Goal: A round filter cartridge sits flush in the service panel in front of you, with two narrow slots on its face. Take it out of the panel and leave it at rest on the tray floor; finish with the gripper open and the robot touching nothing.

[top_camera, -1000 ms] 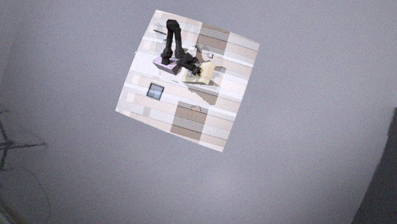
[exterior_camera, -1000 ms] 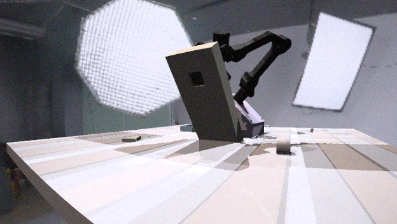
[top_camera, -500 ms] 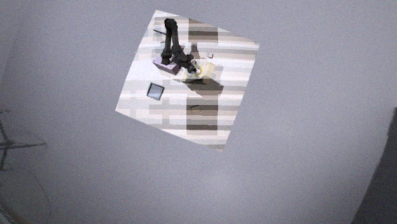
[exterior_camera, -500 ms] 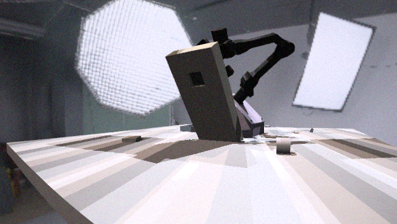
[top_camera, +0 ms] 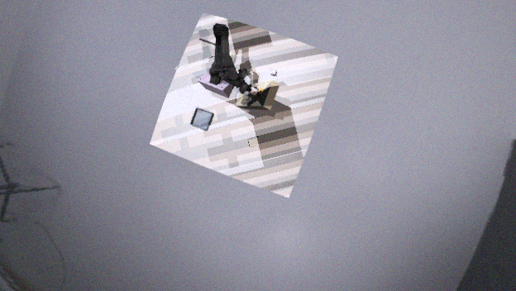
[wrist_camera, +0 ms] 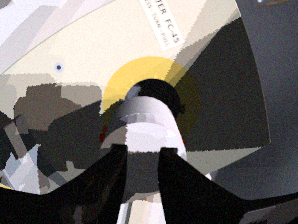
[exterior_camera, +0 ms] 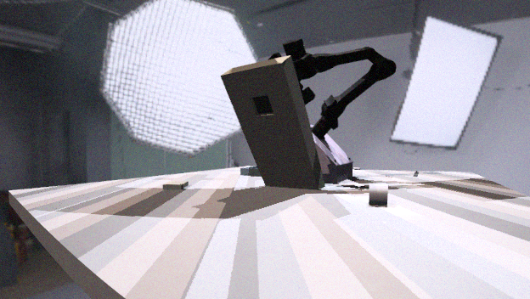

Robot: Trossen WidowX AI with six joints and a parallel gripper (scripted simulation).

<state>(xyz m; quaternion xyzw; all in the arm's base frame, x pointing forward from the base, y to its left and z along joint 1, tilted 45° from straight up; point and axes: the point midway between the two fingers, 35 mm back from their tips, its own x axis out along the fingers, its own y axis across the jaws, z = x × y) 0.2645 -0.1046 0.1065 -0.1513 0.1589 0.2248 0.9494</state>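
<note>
In the wrist view my end effector [wrist_camera: 143, 152] is pinched on the pale round cartridge [wrist_camera: 150, 130], a fingertip on either side of it. The cartridge stands out from the panel [wrist_camera: 60, 35] [exterior_camera: 272, 127], in front of the dark round opening with a yellow ring [wrist_camera: 117, 75] around it. In the exterior view the panel leans on the counter [exterior_camera: 263, 255] [top_camera: 186, 153], and my arm [exterior_camera: 357, 89] [top_camera: 222, 50] reaches in behind it. A shallow tray [top_camera: 212, 113] lies well apart from the cartridge.

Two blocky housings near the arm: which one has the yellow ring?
The beige service panel, with the yellow ring on its labelled face. The purple housing shows no ring.
</note>
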